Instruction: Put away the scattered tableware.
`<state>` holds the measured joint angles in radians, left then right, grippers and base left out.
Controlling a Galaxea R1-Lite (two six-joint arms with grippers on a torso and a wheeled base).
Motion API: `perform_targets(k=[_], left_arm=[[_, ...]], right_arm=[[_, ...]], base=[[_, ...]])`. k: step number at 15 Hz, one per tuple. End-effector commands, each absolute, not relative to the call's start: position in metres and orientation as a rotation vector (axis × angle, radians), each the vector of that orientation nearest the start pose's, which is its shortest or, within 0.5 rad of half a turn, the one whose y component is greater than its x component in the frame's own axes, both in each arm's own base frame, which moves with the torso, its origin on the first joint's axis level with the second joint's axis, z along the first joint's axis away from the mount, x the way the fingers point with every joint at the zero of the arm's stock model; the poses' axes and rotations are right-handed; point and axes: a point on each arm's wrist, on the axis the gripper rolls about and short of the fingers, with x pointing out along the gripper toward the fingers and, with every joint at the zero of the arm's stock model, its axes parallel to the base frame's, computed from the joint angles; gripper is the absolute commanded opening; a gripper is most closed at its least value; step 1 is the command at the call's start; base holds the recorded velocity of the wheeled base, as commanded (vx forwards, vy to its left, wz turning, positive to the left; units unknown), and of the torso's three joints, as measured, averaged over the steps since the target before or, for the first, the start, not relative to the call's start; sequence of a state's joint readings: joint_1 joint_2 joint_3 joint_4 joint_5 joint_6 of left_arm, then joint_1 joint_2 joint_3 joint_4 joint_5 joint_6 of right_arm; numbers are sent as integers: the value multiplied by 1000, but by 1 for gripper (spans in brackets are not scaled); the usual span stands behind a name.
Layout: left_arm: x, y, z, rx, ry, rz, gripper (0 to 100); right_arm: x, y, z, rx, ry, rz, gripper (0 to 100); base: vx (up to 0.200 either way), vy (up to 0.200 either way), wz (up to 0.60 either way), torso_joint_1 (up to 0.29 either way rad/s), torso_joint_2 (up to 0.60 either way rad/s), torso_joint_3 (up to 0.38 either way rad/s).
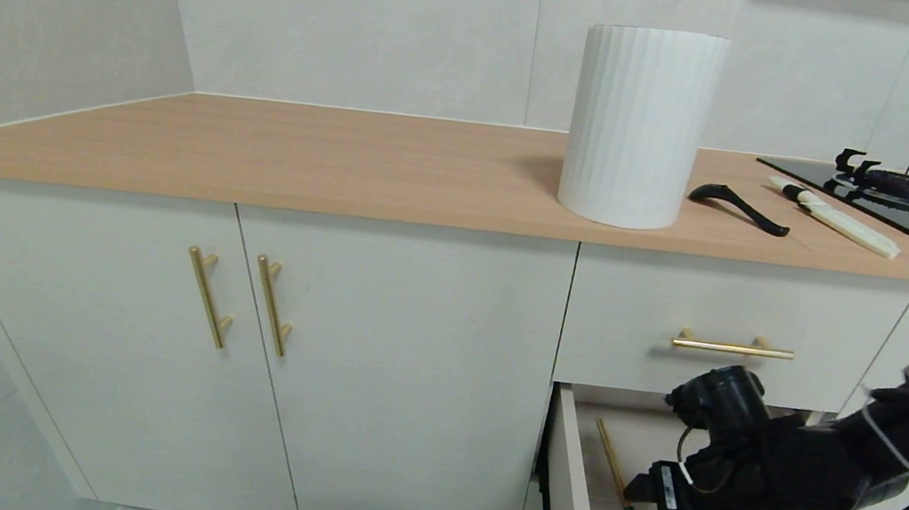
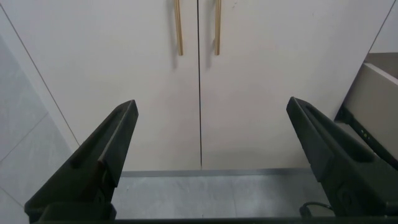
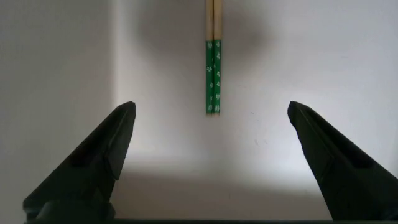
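Plainly, right wrist view shows two chopsticks [image 3: 213, 59] before the released right claw [image 3: 211, 107]; left claw [image 2: 211, 101] released too.

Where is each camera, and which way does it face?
Head view: on the head, looking down at counter, cabinet doors, open drawer; right gripper over it.
Left wrist view: on that wrist, facing the cabinet doors; open left gripper.
Right wrist view: on that wrist, facing chopsticks in the drawer; open right gripper.
Shared: chopsticks, in head and right wrist views.
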<state>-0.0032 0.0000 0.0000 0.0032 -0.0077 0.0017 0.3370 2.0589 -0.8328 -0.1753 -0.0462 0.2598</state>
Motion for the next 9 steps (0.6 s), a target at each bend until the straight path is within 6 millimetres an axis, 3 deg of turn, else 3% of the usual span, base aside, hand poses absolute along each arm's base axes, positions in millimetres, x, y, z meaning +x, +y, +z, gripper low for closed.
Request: perform_targets(k=[1, 5, 9], left_arm=[[-23, 0, 75, 2, 3, -11, 100], [-23, 0, 75, 2, 3, -11, 100], [-23, 0, 75, 2, 3, -11, 100]], right_arm=[[266, 90, 129, 82, 853, 165, 100], [236, 75, 184, 113, 651, 178, 100], [225, 57, 203, 87, 566, 151, 100]], base=[[0, 0, 0, 0, 0, 0], [0, 0, 0, 0, 0, 0], [0, 0, 0, 0, 0, 0]])
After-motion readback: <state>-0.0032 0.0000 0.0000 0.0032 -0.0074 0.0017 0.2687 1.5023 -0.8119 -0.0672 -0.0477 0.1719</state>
